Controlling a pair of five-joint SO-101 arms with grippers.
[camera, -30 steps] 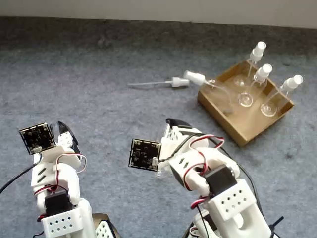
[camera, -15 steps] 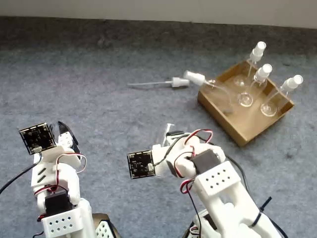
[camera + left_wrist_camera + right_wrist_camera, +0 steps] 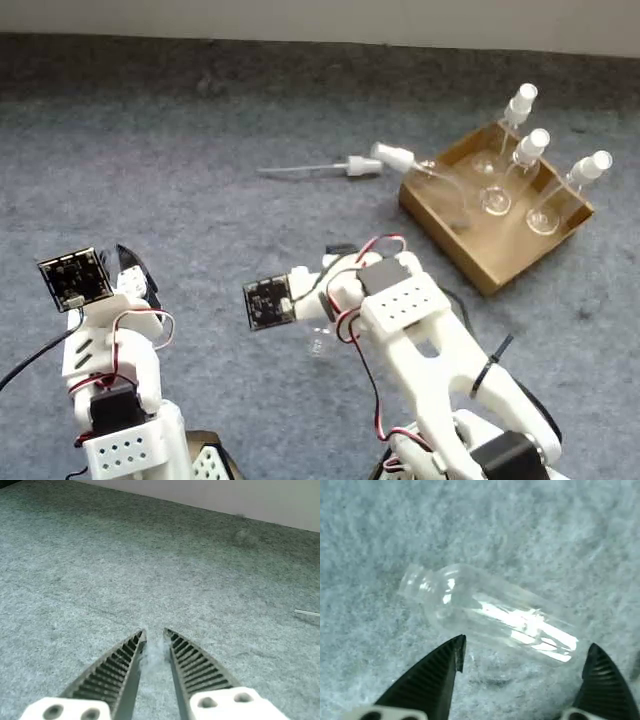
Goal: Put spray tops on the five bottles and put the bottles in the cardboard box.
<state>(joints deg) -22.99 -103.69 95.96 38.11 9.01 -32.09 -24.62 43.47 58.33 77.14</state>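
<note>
A clear bottle (image 3: 490, 612) without a spray top lies on its side on the grey carpet, also seen below the right arm (image 3: 400, 300) as a small clear bottle (image 3: 319, 341). My right gripper (image 3: 525, 656) hangs just above it, open, one finger on either side of the bottle's body and not touching it. A loose spray top (image 3: 352, 166) with its long tube lies on the carpet left of the cardboard box (image 3: 470, 252). My left gripper (image 3: 155, 631) hovers low over bare carpet at the near left (image 3: 128, 262), with its fingers shut and nothing held.
Several bottles with white spray tops stand in the box at the far right. One more capped bottle (image 3: 400, 158) leans over the box's left rim. The loose spray top's thin tube (image 3: 306, 612) shows far off in the left wrist view.
The right arm has swung forward and down over the lying bottle, and its wrist has shifted left. The left arm has not moved.
</note>
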